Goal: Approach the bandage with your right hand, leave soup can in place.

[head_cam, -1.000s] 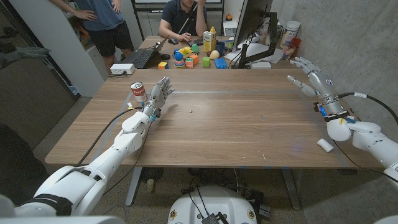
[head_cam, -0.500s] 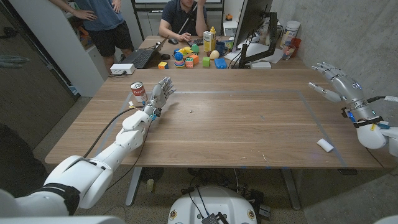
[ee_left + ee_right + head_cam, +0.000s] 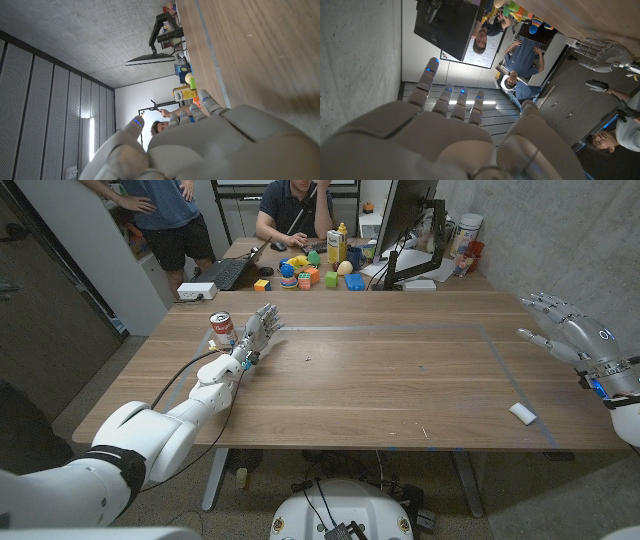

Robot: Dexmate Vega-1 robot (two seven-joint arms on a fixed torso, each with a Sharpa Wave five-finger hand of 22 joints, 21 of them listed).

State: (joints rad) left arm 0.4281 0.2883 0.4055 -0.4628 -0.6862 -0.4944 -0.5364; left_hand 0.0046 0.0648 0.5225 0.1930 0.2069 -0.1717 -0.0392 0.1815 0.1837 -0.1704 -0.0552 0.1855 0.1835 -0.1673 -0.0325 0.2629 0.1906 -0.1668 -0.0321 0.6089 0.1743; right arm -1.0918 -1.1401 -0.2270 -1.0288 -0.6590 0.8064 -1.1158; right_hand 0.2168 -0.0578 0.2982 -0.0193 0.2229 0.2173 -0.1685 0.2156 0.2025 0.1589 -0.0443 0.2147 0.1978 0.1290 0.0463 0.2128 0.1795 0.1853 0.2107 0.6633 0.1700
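A small white bandage [image 3: 522, 413] lies on the wooden table [image 3: 400, 380] near its front right corner. My right hand [image 3: 565, 330] hovers at the table's right edge, beyond the bandage and well apart from it, fingers spread and holding nothing. In the right wrist view that hand [image 3: 455, 125] shows its palm side with fingers apart. The red and white soup can [image 3: 222, 329] stands upright at the table's left side. My left hand [image 3: 255, 332] stands just right of the can, fingers apart and empty. The left wrist view shows this hand [image 3: 200, 145] beside the table [image 3: 260, 60].
Colourful toys [image 3: 310, 272], a yellow box [image 3: 338, 246], a laptop [image 3: 225, 272] and a monitor [image 3: 405, 220] sit on the desk behind the table. Two people [image 3: 295, 210] are behind it. A cable [image 3: 175, 385] trails along my left arm.
My right hand has swung rightward from over the table's right part to its right edge. The left hand, the can and the bandage have stayed put.
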